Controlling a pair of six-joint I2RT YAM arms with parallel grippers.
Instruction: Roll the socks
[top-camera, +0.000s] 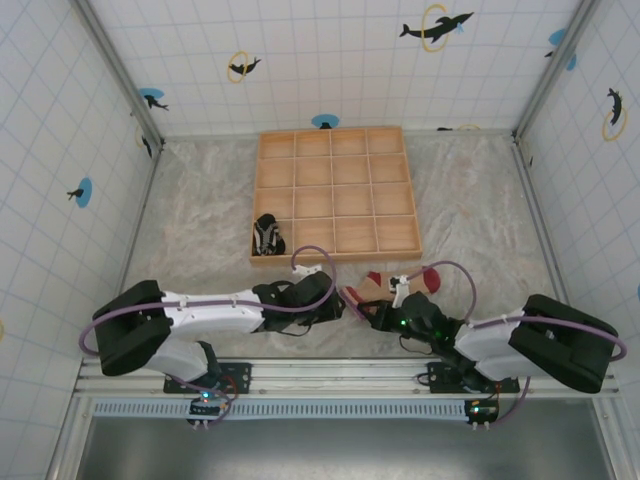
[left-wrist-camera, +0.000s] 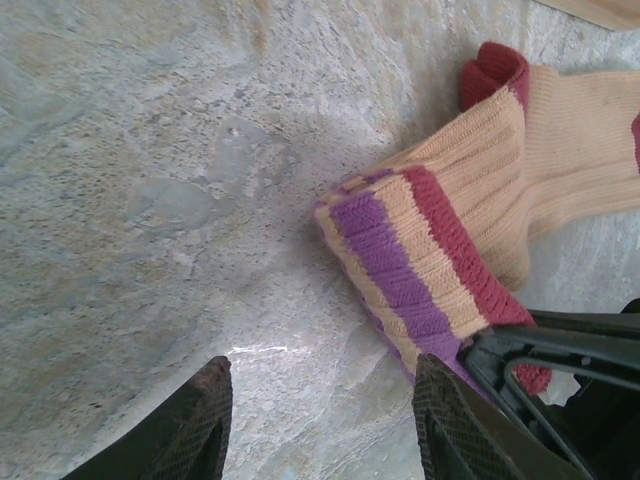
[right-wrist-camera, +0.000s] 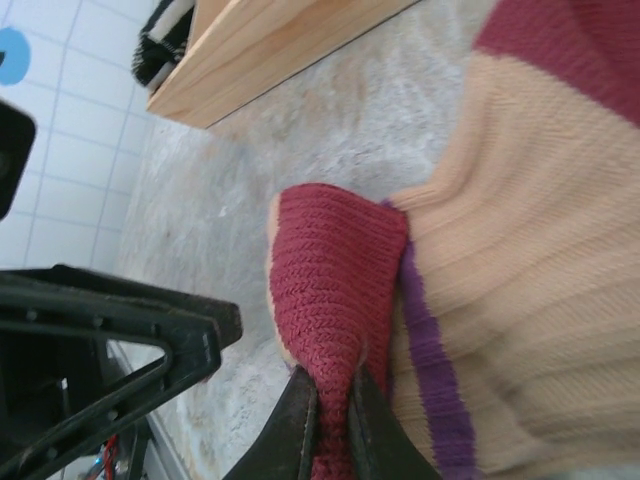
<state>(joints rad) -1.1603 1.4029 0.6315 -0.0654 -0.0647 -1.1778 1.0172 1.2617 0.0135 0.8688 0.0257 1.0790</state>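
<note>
right end effector (right-wrist-camera: 332, 388) low, tight on the tan sock (right-wrist-camera: 520, 300)

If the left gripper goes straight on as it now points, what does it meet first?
Most likely the tan sock's striped cuff, lying just ahead of the left gripper; depth is hard to judge.

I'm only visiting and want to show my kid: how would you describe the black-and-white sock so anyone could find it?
Find the wooden grid tray in the middle of the table and look at its near-left corner. The small bunched bundle there is the black-and-white sock. Its black and white stripes set it apart from the tan sock, tan and dark red, lying nearer the front.
</note>
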